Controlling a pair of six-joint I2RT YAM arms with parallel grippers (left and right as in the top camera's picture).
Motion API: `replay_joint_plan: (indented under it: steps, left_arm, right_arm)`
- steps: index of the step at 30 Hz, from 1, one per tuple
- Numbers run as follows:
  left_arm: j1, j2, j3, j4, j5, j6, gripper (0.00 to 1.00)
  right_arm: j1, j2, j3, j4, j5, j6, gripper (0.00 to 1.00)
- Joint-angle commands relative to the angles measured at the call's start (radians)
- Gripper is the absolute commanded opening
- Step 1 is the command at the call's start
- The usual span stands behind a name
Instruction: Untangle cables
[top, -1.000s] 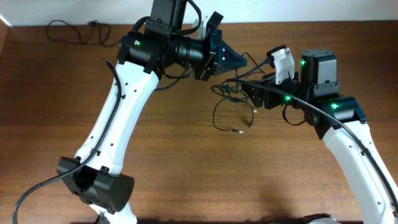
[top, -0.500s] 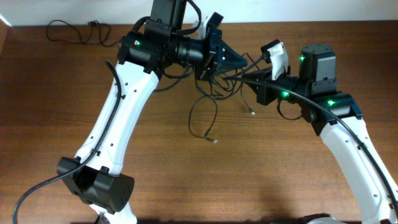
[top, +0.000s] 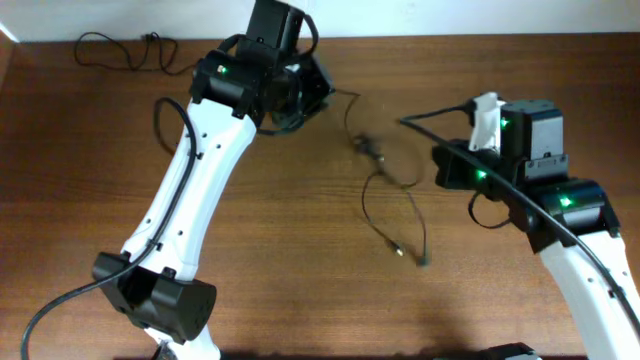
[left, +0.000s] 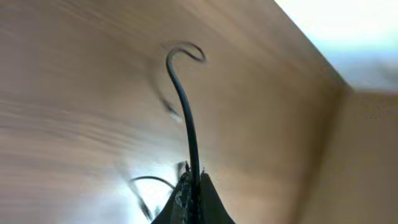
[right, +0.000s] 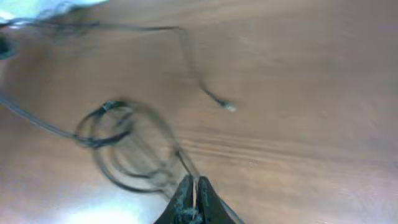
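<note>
The cables (top: 372, 150) form a small knot at the middle of the table, with loose loops trailing down to plug ends (top: 400, 250). My left gripper (top: 328, 94) is shut on one strand (left: 186, 106) that runs out from its tips and curls at the far end. On the other side, my right gripper (top: 436, 152) is shut on nothing, with a thin strand (right: 183, 163) behind its tips leading to blurred loops (right: 124, 140). A loose plug end (right: 227, 106) lies on the wood beyond them. A separate cable (top: 115, 50) lies at the far left corner.
The wooden table (top: 300, 260) ends at a pale wall along its far edge (top: 450, 20). Thick arm cables hang by the left arm's base (top: 60, 305) and the right arm (top: 560, 225).
My right gripper has shut and drawn back to the right. The left gripper has turned and pulled back left. The bundle has dropped lower and spread out between them.
</note>
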Motion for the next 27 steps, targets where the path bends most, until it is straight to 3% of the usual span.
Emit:
replay_joint_plan:
  steps: [1,4,5,7,9,10,13,15,20,27]
  left_arm:
    - [0.002,0.024,0.005,-0.076,-0.472,-0.033,0.0]
    - [0.002,0.036,0.005,-0.105,-0.481,-0.056,0.0]
    - [0.002,0.036,0.005,-0.096,-0.42,-0.054,0.0]
    - [0.002,0.036,0.005,-0.025,-0.137,0.035,0.0]
    - [0.002,0.036,0.005,0.044,0.111,0.063,0.0]
    - [0.002,0.036,0.005,0.082,0.247,0.062,0.0]
    - [0.002,0.036,0.005,0.174,0.54,0.026,0.0]
    - [0.002,0.036,0.005,0.224,0.629,-0.008,0.0]
    - [0.002,0.036,0.005,0.3,0.712,-0.16,0.0]
    - [0.002,0.036,0.005,0.3,0.834,-0.16,0.0]
  right_arm:
    - [0.004,-0.029,0.006,-0.098,0.406,0.274,0.04]
    - [0.004,-0.026,0.006,-0.18,0.542,0.353,0.04]
    - [0.004,-0.026,0.006,-0.175,0.507,0.331,0.04]
    - [0.004,-0.026,0.006,-0.133,0.331,0.214,0.09]
    - [0.005,-0.025,0.006,-0.084,0.129,0.135,0.22]
    - [0.005,-0.024,0.006,-0.048,-0.017,0.063,0.37]
    - [0.005,-0.024,0.006,-0.005,-0.203,0.042,0.68]
    - [0.005,-0.024,0.006,0.005,-0.269,0.042,0.77]
    - [0.006,-0.012,0.006,0.004,-0.274,0.041,0.75]
    - [0.006,0.047,0.006,0.018,-0.274,-0.023,0.73]
